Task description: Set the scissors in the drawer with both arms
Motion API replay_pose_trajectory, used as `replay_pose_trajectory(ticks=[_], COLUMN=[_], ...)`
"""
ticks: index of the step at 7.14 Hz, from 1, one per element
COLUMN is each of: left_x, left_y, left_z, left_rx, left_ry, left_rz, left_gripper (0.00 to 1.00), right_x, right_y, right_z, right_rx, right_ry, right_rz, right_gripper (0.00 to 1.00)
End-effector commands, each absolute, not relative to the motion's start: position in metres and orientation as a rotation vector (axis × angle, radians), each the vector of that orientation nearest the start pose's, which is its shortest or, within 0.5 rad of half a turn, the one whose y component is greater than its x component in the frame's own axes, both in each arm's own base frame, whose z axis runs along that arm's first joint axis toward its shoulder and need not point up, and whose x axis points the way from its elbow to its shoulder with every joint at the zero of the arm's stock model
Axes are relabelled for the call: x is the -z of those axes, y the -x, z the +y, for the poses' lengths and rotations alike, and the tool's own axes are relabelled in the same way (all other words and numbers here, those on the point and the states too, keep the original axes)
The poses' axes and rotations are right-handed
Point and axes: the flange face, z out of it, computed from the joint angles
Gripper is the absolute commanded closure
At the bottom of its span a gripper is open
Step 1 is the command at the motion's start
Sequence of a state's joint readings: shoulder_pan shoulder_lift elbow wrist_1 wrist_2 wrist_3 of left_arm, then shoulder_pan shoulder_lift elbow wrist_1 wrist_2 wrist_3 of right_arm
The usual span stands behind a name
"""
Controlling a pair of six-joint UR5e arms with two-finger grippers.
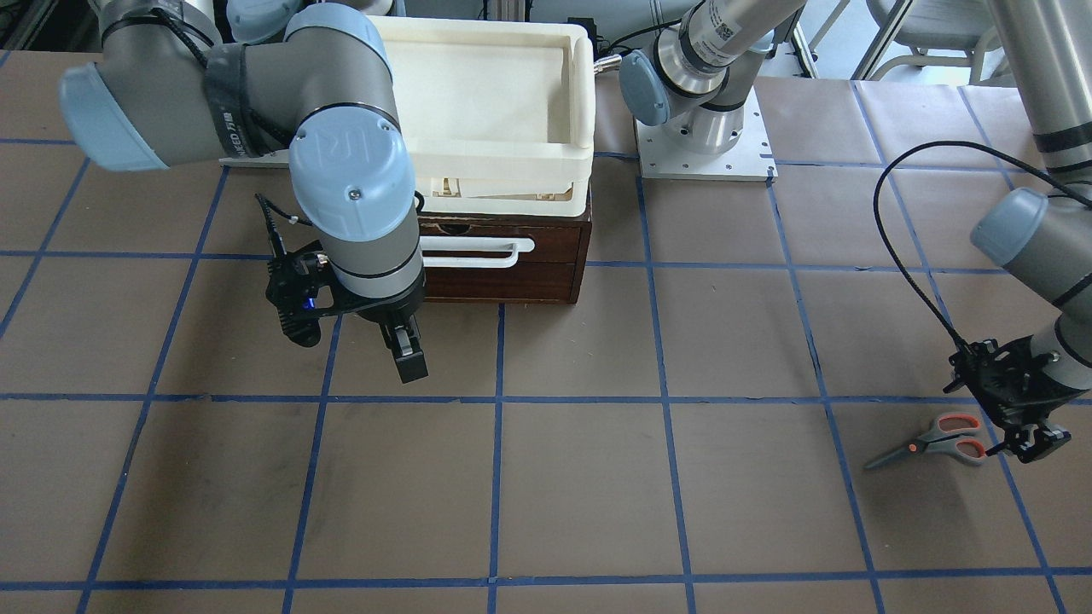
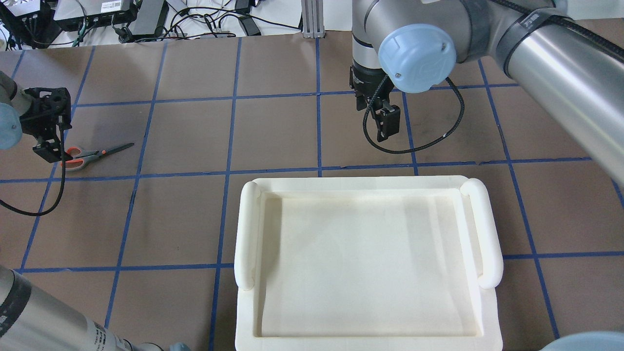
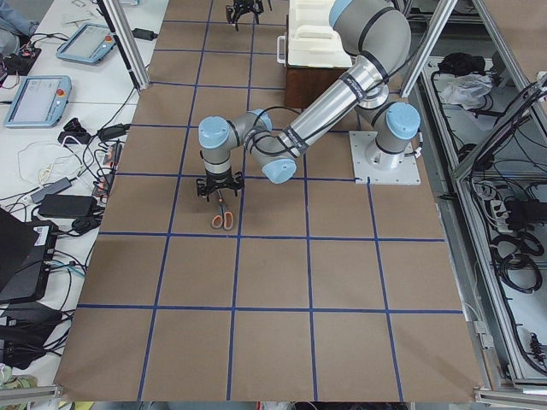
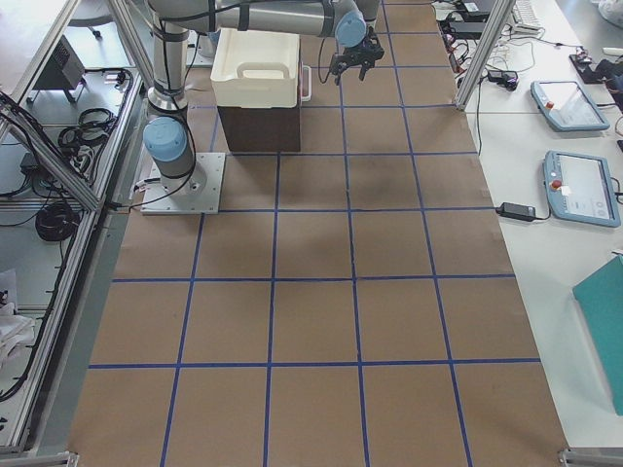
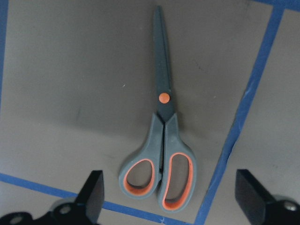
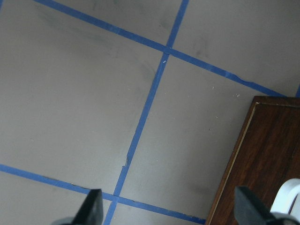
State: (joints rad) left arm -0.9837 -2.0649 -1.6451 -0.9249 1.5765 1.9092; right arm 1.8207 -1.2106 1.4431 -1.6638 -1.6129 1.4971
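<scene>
Left pincer (image 5: 171,199) hung spread over the scissors (image 5: 163,140), which lay flat on the table (image 5: 70,93) well apart from the drawer (image 1: 559,247); you had a light, stiff, low-lying thing, probably best pinched across its handle loops.

Scissors (image 5: 161,136): dark grey blades, grey handle loops lined orange-red, orange pivot dot.
Drawer (image 1: 512,281): dark brown wood grain; white bar handle (image 1: 478,253).
Tray (image 2: 365,184): plain cream-white.
Table (image 1: 580,477): matte brown, blue tape grid.
Right arm (image 1: 264,94), left arm (image 1: 1024,51): silver-grey tubes, light blue joint caps.
Right gripper (image 1: 406,350), left gripper (image 1: 1036,442): black.
</scene>
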Motion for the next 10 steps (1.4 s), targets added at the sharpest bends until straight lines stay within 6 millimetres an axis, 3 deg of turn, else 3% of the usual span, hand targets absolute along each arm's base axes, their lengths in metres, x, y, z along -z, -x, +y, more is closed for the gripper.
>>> replay_pose_trajectory(ticks=[1, 5, 10], left_x=[-0.211, -0.187, -0.173], left_y=[-0.248, -0.249, -0.248], left_z=[-0.610, -0.616, -0.616], left_rx=[0.057, 0.069, 0.060], left_ry=[-1.947, -1.955, -1.980], left_rz=[2.390, 2.391, 2.404], left_gripper=[0.21, 0.18, 0.21], right_x=[-0.341, -0.333, -0.313], right_y=[-0.294, -0.310, -0.314], right_z=[-0.556, -0.545, -0.532], right_rx=[-0.143, -0.337, -0.455], right_ry=[-2.121, -2.343, -2.408], right_rz=[2.563, 2.346, 2.418], right_gripper=[0.00, 0.00, 0.00])
